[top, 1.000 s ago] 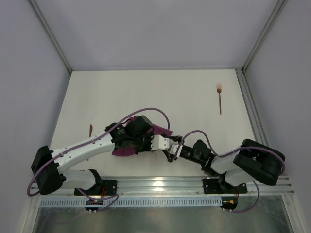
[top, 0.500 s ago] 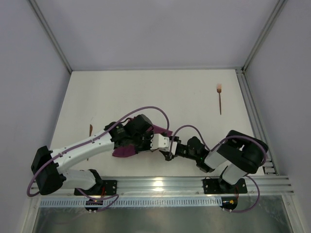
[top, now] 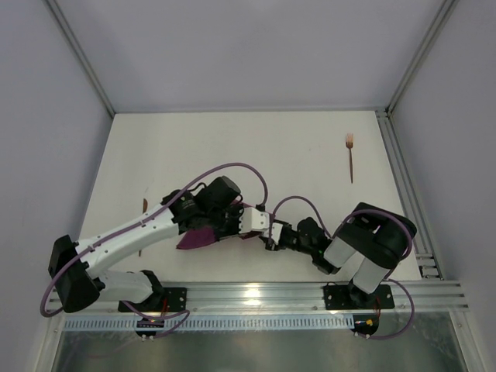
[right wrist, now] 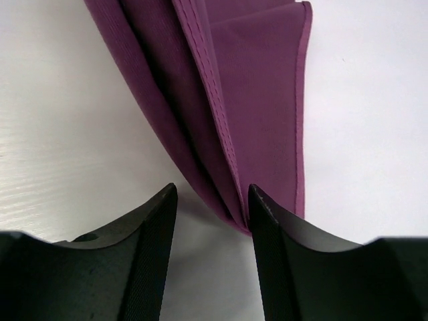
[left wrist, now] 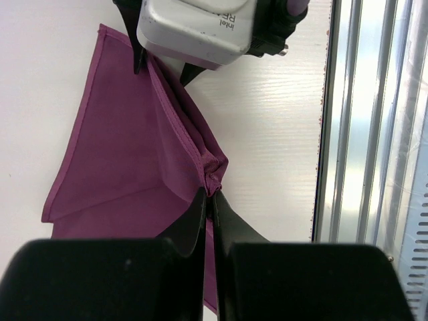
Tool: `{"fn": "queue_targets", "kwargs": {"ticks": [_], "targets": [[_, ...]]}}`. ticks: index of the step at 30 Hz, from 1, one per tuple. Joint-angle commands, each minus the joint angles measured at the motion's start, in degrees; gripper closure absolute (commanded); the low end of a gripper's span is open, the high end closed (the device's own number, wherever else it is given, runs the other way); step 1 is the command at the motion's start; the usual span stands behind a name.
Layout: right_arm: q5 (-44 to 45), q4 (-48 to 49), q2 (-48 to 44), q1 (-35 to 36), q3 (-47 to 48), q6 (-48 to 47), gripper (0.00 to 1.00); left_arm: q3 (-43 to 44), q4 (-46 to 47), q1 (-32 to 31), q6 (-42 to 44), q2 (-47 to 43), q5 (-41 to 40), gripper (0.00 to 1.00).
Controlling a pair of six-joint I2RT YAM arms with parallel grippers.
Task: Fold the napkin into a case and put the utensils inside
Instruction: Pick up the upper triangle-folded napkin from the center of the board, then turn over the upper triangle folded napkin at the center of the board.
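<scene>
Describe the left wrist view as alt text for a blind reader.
The left gripper has its fingers shut on a bunched corner of the maroon napkin, which spreads left over the white table. From there a fold runs up to the right gripper, fingers open either side of it. A metal rail lines the right edge.

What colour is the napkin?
The napkin is plain maroon-purple, seen best in the left wrist view.

- White table [top: 232, 147], faintly wood-grained up close
- Ribbed aluminium rail [top: 256, 293] along its near edge
- Slotted white strip [top: 256, 322] just beyond that rail
- Pale grey walls [top: 248, 46] on the other three sides
</scene>
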Motion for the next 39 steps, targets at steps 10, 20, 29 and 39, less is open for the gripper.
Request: {"fn": "queue_targets", "kwargs": {"ticks": [10, 20, 29, 39], "targets": [[0.3, 5.4, -3.1, -2.6, 1.1, 2.9, 0.88, 4.0, -1.8, 1.8, -2.5, -3.0, 0.0, 1.0], [-7.5, -39.1, -23.0, -2.7, 12.0, 4.9, 0.96, 7.1, 2.1, 3.5, -5.4, -3.4, -14.5, 1.0], [-8.6, -56.9, -28.1, -3.1, 18.9, 6.9, 0.96, 10.6, 2.3, 4.8, -5.6, -5.4, -25.5, 1.0], [-11.3, -76.1, -27.7, -3.0, 32.3, 11.7, 0.96, 15.6, 2.8, 5.0, -2.9, -5.0, -33.8, 1.0]]}}
